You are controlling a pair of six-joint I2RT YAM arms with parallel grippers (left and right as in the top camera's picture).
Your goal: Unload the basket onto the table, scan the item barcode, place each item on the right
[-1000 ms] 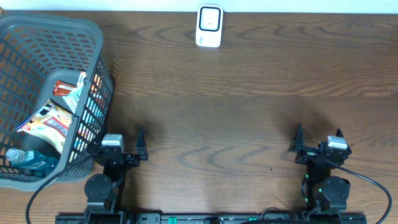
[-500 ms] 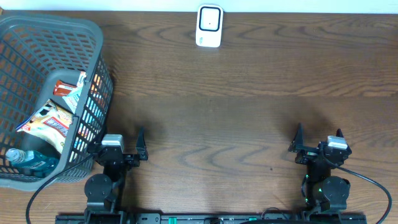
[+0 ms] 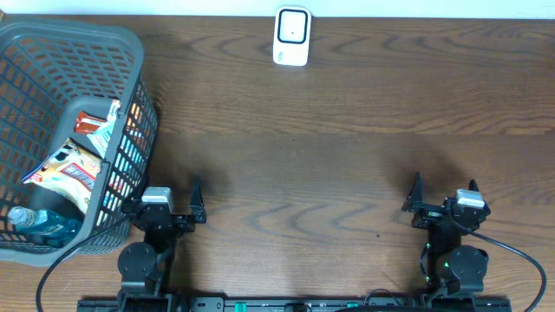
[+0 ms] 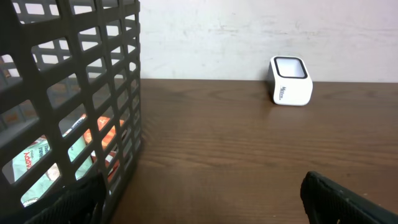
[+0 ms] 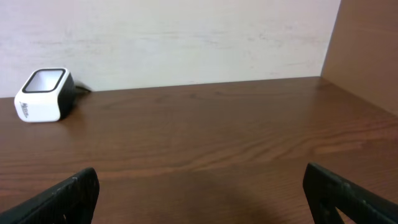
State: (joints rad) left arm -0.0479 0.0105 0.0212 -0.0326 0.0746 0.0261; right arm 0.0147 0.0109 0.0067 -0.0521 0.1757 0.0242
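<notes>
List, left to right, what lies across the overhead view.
grey plastic lattice basket → robot's left hand → white box-shaped barcode scanner → robot's right hand

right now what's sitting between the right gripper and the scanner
Nothing: only bare wooden table lies between the right gripper and the white scanner, plain in the overhead and right wrist views.
</notes>
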